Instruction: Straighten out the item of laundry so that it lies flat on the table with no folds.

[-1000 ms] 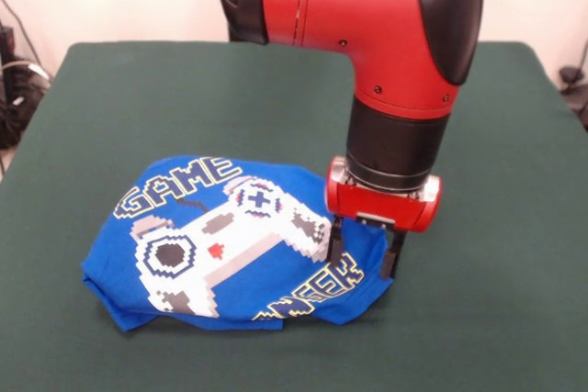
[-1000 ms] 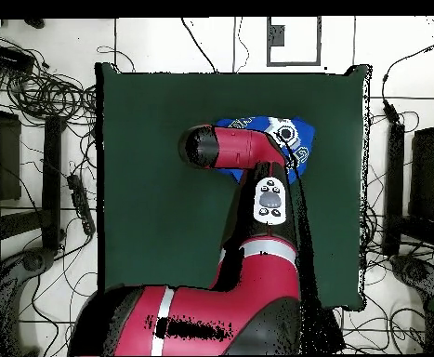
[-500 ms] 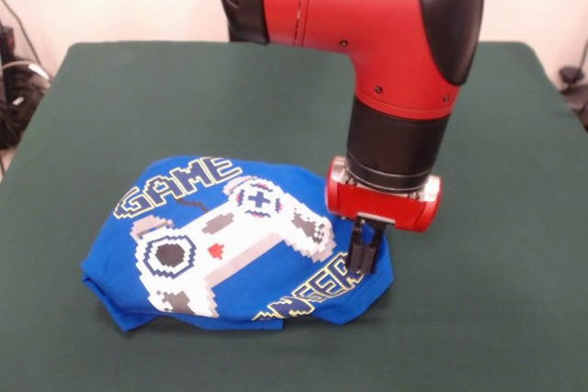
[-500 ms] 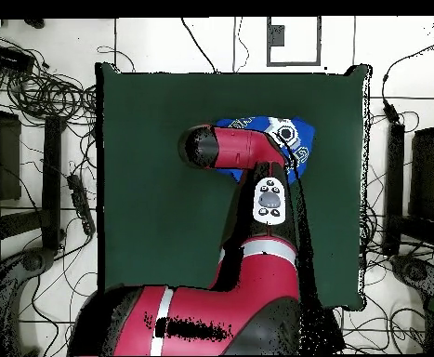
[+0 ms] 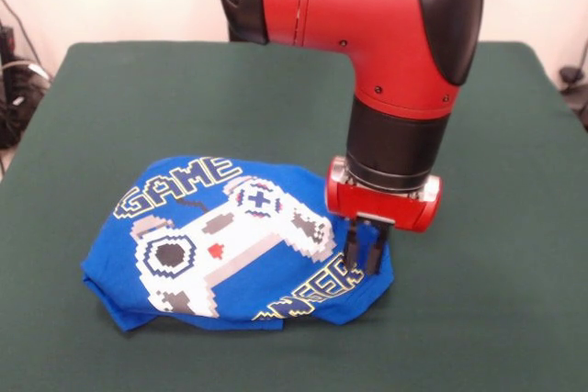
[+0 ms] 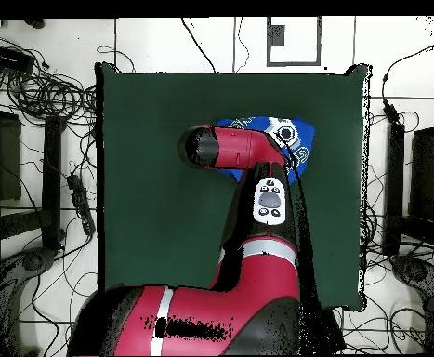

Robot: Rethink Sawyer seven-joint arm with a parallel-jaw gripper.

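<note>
In the front view, the blue T-shirt is lying crumpled on the green table, its edges tucked under, while the gripper is at the shirt's right edge with its jaws slightly open on the cloth. In the overhead view, the red arm is covering most of the shirt, and the gripper is hiding beneath it.

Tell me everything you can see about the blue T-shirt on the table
The blue T-shirt is bright blue soft cloth, printed with a white-grey pixel game controller and yellow-outlined lettering: GAME reads in full, the lower word is partly folded under. It lies crumpled, edges tucked beneath and sleeves not spread, on the green table, toward its near side in the front view. The gripper is slightly open on the cloth at its right edge in that view. In the overhead view the arm covers most of the shirt.
</note>
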